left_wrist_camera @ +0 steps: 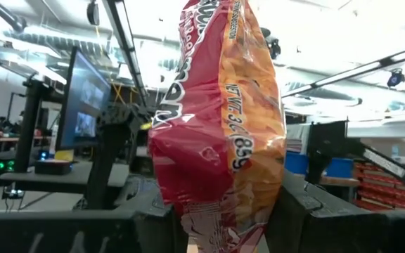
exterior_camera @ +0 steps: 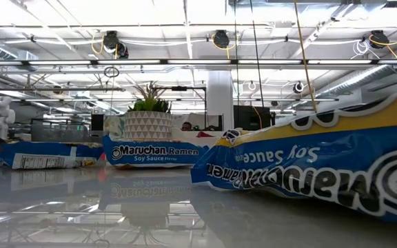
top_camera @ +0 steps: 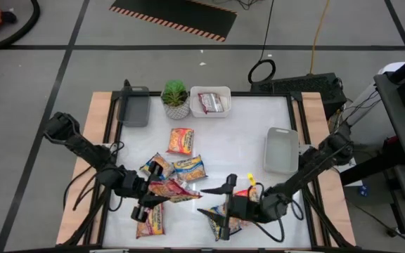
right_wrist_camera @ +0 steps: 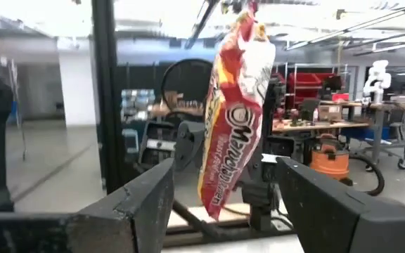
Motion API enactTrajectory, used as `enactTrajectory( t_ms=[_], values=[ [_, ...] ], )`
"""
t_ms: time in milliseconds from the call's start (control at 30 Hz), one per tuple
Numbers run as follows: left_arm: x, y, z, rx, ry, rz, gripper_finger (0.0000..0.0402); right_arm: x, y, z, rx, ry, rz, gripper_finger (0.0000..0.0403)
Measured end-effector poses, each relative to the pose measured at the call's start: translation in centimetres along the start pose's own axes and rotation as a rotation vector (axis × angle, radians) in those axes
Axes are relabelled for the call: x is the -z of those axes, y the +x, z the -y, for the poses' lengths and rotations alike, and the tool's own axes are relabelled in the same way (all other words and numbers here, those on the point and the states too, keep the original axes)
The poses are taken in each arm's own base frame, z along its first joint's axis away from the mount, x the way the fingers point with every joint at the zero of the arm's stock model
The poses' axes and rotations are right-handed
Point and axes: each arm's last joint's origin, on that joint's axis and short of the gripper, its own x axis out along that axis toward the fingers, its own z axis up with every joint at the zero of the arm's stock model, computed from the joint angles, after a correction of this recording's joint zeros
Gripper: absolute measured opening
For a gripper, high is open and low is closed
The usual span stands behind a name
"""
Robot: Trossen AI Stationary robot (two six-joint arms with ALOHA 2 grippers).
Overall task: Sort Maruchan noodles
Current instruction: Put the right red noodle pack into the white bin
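My left gripper (top_camera: 162, 191) is shut on a red-trimmed Maruchan packet (top_camera: 180, 190) and holds it above the table's near middle. In the right wrist view this red packet (right_wrist_camera: 234, 112) rises ahead of my right gripper (top_camera: 215, 202). That gripper stands open just to the packet's right, nothing between its fingers. Loose packets lie flat on the table: one (top_camera: 180, 140) at the middle, one (top_camera: 188, 167) nearer, one (top_camera: 156, 166) beside my left arm, one (top_camera: 151, 219) below it, two (top_camera: 235, 223) under my right gripper. My left gripper pinches the red packet's lower end (left_wrist_camera: 220, 211) between its two fingers (left_wrist_camera: 153, 221), which come from the table's left, slanting up. The packet stands up past the fingertips, lifted clear of the table and the other packets.
At the far edge stand a grey tray (top_camera: 133, 107), a potted plant (top_camera: 176, 98) and a white tray (top_camera: 220, 93) holding a red packet. Another grey tray (top_camera: 281, 150) sits at the right. Blue-trimmed packets (exterior_camera: 160, 153) fill the low view.
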Motion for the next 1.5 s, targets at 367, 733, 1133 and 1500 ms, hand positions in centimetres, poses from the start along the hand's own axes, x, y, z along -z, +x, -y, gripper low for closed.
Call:
enactTrajectory(
  t_ms=[367, 733, 1133, 1500],
  values=[
    [-0.3, -0.2, 0.4, 0.013, 0.010, 0.028, 0.0131, 2.7, 2.6, 1.2, -0.046, 0.141, 0.063, 0.0242],
    [-0.2, -0.2, 0.3, -0.040, 0.069, 0.004, 0.0131, 2.7, 3.5, 2.1, -0.087, 0.101, 0.086, 0.0242],
    [0.3, -0.2, 0.2, -0.094, 0.130, -0.049, 0.0131, 2.7, 4.6, 3.6, -0.062, 0.074, 0.106, 0.0229],
    [0.3, 0.3, -1.1, -0.122, 0.204, -0.037, 0.0132, 1.9, 5.0, 4.2, -0.132, -0.007, 0.180, 0.0092]
  ],
)
